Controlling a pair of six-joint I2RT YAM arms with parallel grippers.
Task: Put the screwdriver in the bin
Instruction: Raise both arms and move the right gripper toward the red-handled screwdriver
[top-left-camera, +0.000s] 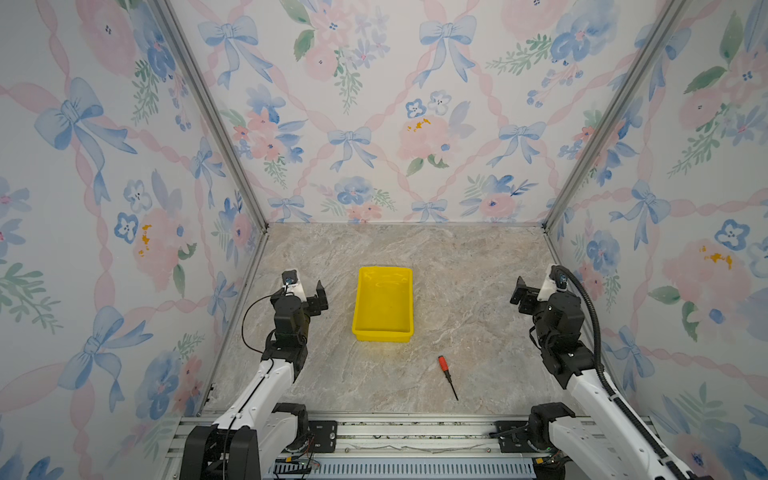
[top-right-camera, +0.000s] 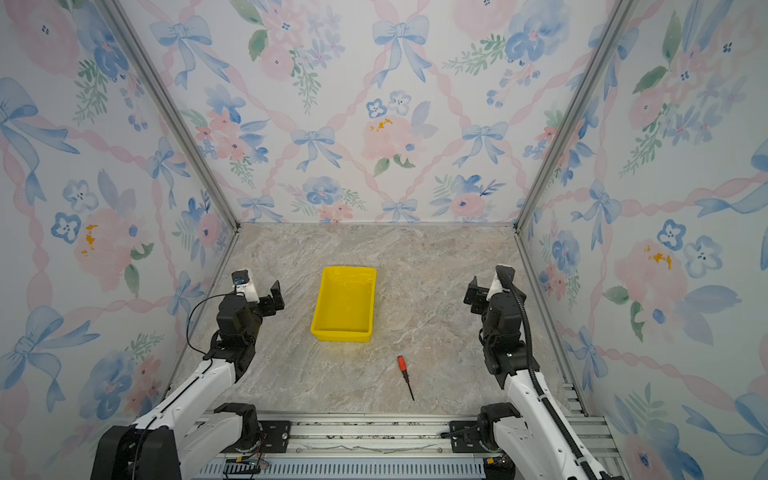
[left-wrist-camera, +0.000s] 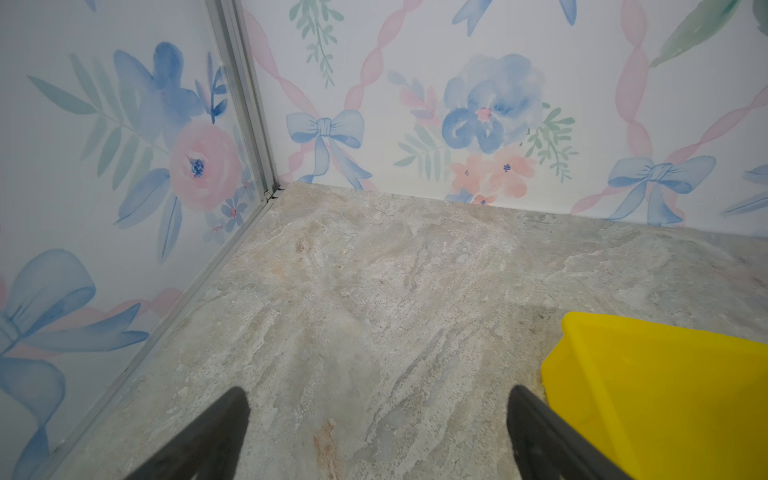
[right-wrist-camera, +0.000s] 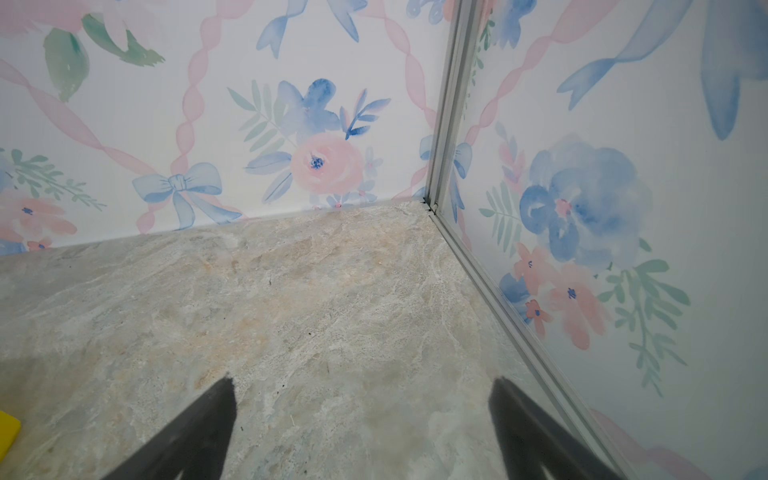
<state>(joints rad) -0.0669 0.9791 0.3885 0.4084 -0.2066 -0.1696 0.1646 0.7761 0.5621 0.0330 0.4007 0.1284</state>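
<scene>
We see the small slim screwdriver (top-left-camera: 447, 377) with its orange-red plastic handle, black collar and thin dark metal shaft lying flat on the beige marble-look tabletop (top-left-camera: 457, 257). It sits between the bright yellow rectangular plastic bin (top-left-camera: 382, 334) and the aluminium front rail (top-left-camera: 415, 428), a bit to the right of the bin and not touching it. The handle end points back toward the bin, and the shaft runs toward the front and slightly right. The tip is too thin for us to make out, so we can't tell what kind of bit it is.

The bin stands about mid-table, long side running front to back, with low walls and a rolled rim.

The left gripper (top-left-camera: 321, 297) hangs left of the bin, near it but apart. In its wrist view the two black fingers (left-wrist-camera: 216, 432) stand wide apart with only tabletop between them, and the bin (left-wrist-camera: 665, 395) shows just past one finger. The right gripper (top-left-camera: 519, 296) hovers well right of the bin, close to the flowery side wall (top-left-camera: 665, 208). Its wrist view shows its fingers (right-wrist-camera: 199, 432) spread wide too, gripping nothing, with a corner of the bin (right-wrist-camera: 8, 432) at the frame edge. Neither gripper touches the screwdriver.
</scene>
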